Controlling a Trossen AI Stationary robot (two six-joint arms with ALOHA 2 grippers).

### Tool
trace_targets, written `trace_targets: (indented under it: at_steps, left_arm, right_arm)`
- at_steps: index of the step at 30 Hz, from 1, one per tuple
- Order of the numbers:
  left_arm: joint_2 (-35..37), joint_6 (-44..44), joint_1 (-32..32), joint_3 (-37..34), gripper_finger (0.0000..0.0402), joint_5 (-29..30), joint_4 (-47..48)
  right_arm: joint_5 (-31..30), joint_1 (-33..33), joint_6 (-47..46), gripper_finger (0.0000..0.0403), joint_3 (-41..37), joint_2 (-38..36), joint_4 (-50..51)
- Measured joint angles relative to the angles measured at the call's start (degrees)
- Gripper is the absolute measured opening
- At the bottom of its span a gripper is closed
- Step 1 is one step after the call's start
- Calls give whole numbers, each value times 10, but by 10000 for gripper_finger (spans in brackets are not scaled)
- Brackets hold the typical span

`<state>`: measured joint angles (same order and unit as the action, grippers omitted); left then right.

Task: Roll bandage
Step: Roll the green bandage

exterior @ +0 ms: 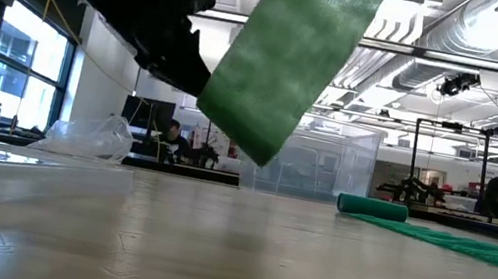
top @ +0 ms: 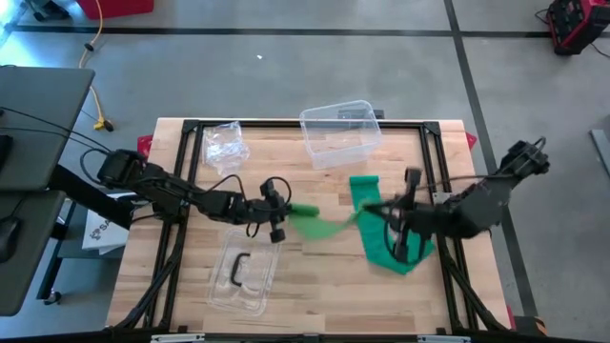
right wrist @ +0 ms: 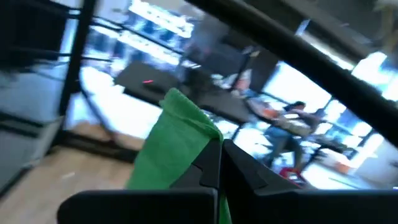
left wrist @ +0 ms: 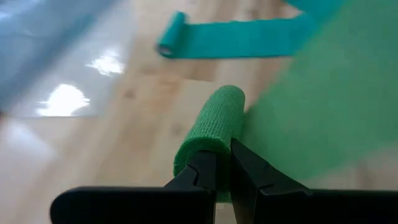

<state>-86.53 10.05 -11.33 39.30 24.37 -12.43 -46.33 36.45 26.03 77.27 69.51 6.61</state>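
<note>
The rolling is under way but far from finished. In the centre of the overhead picture the left gripper (top: 283, 208) is clenched on a small rolled end of the green bandage (top: 329, 226); the left wrist picture shows that roll (left wrist: 208, 134) pinched between the two dark fingers (left wrist: 202, 174), only a slim cylinder so far. From there a loose strip runs rightward, lifted off the table (top: 191, 286), to the right gripper (top: 398, 229), right of centre, whose fingers are closed on the band; its wrist picture shows bunched green cloth (right wrist: 177, 143) held at the fingertips. In the table-level picture the strip hangs as a broad band in the upper middle.

Most of the bandage is still unrolled: a long stretch runs between the grippers. A separate teal bandage lies flat on the wood at the right of the overhead picture, ending in a second small coil (exterior: 371, 208) near the clear plastic box (top: 339, 131). The stretch between the grippers remains to be wound.
</note>
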Motion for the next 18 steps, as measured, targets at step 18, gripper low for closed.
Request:
trace_targets:
  at_steps: [18]
  left_arm:
    - [-58, 75, -89, 1, 14, -82, 17]
  right_arm:
    - [89, -365, -269, 0, -14, 0, 329]
